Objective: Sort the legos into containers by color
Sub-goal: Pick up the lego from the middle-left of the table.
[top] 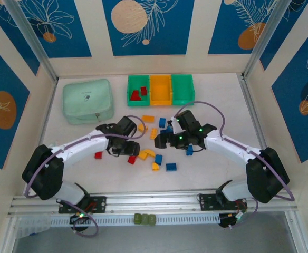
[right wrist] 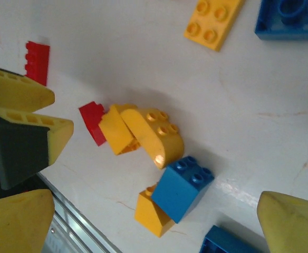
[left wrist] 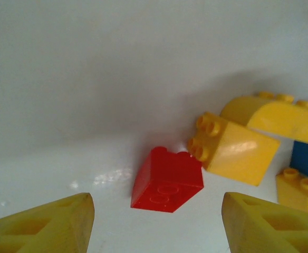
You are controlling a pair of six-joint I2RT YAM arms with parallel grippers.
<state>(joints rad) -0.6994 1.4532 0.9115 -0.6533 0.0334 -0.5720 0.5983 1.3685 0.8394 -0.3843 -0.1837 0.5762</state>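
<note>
Top external view: I read the three joined open plastic bins (top: 160, 100), green, orange, green, at upper centre. Red pieces (top: 140, 94) lie in the left green one. The loose red, yellow and blue plastic legos (top: 158, 159) lie scattered at frame centre, with the left gripper (top: 134, 151) and the right gripper (top: 162, 140) on either side. A pale mint lidded box (top: 88, 100) sits upper left.

Left wrist view: the left gripper (left wrist: 156, 221) is released, its fingers apart at the bottom corners. A small red brick (left wrist: 167, 182) lies on the table between and beyond the tips, untouched. It is just beside a yellow sloped brick (left wrist: 233, 150).

Right wrist view: the right gripper (right wrist: 155, 211) is spread wide, grasping nothing. A blue square brick (right wrist: 184, 184) lies lower centre, against a curved yellow brick (right wrist: 154, 134).
</note>
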